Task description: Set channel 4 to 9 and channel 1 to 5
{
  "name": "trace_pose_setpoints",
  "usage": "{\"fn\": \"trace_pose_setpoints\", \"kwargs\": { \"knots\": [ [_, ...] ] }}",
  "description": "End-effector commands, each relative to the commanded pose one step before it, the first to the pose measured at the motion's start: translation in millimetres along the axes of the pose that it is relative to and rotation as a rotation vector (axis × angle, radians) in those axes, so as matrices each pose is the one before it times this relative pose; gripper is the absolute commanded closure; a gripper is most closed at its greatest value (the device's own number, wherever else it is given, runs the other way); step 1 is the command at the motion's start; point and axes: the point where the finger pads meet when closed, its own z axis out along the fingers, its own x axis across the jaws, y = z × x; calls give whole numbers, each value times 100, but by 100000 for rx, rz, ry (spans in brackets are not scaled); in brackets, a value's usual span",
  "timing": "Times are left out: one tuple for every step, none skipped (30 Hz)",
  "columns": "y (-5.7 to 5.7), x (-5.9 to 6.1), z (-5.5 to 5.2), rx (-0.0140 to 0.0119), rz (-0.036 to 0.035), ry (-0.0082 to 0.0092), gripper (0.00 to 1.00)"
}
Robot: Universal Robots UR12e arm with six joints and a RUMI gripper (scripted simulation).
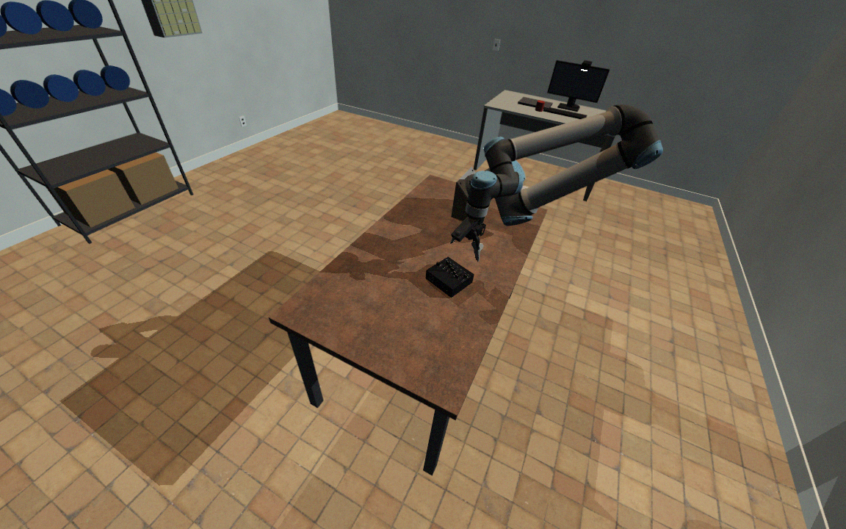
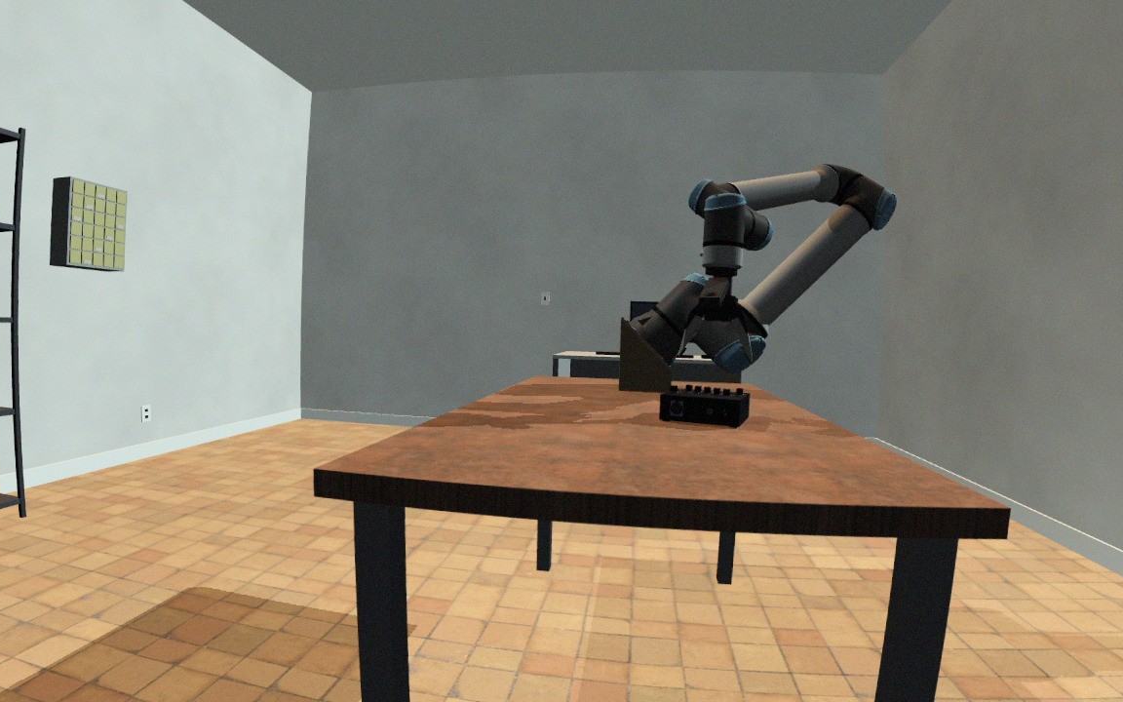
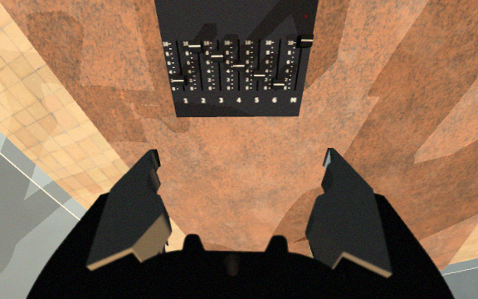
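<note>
The black lighting desk (image 1: pixel 449 276) sits on the brown table, also in the exterior view (image 2: pixel 704 407) and at the top of the wrist view (image 3: pixel 236 58). Its faders are labelled 1 to 6 and M. The channel 1 fader (image 3: pixel 178 80) sits low, near level 2. The channel 4 fader (image 3: pixel 238 66) sits near level 5. My gripper (image 3: pixel 240 149) is open and empty, above the table, a short way before the desk's labelled edge; it also shows in the top view (image 1: pixel 470 239).
Faders 2 (image 3: pixel 194 46), 3 (image 3: pixel 217 56), 5 (image 3: pixel 259 75), 6 (image 3: pixel 279 84) and M (image 3: pixel 304 40) stand at differing levels. A brown wedge block (image 2: pixel 640 358) stands on the table behind the desk. A shelf rack (image 1: pixel 51 112) and a computer desk (image 1: pixel 544 112) stand far off.
</note>
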Motion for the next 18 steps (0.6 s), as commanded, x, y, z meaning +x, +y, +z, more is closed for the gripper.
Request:
{"fn": "trace_pose_setpoints", "kwargs": {
  "knots": [
    [-120,17,-98,84,1497,0,0],
    [0,0,0,0,0,0,0],
    [0,0,0,0,0,0,0],
    [-24,7,-15,-7,572,-6,0],
    [-27,8,-17,-8,663,-6,0],
    [-31,9,-20,-9,758,-7,0],
    [-35,10,-22,-10,858,-8,0],
    [-40,11,-25,-11,961,-9,0],
    [-44,11,-28,-13,1067,-10,0],
    [-48,12,-30,-14,1177,-11,0],
    [-53,13,-33,-16,1289,-12,0],
    [-57,13,-36,-17,1403,-12,0],
    [-62,13,-39,-19,1519,-13,0],
    [-66,13,-42,-20,1636,-14,0],
    [-71,13,-45,-22,1755,-14,0],
    [-75,13,-48,-24,1874,-15,0],
    [-80,12,-51,-26,1994,-15,0],
    [-84,11,-54,-28,2113,-16,0]
  ]
}}
